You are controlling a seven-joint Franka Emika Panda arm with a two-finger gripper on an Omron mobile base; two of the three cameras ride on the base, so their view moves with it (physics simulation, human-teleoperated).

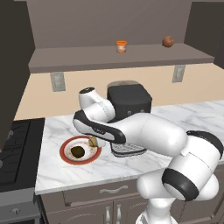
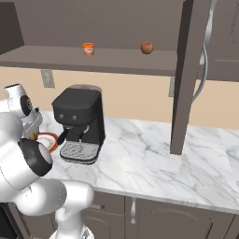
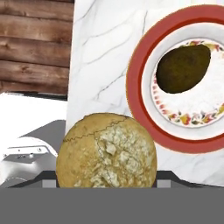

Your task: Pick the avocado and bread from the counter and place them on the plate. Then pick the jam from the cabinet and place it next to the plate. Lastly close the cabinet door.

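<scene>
My gripper (image 1: 93, 141) is shut on the bread (image 3: 106, 153), a tan crusty lump with a dark fingertip (image 3: 49, 177) at each side. In the left base view the bread (image 1: 92, 142) hangs over the right edge of the red-rimmed plate (image 1: 65, 156) on the marble counter (image 1: 57, 173). The dark avocado (image 1: 77, 152) lies on the plate's cream centre, and the hand view shows the avocado (image 3: 183, 68) up and to the right of the bread. The orange jam (image 1: 121, 46) stands on the shelf of the open cabinet (image 1: 122, 59).
A black coffee machine (image 1: 129, 103) stands right of the plate, close behind my arm. A reddish-brown ball (image 1: 168, 41) sits on the shelf right of the jam. The cabinet door (image 2: 186, 74) hangs open, edge-on over the counter. A stove (image 1: 17, 148) lies at the left.
</scene>
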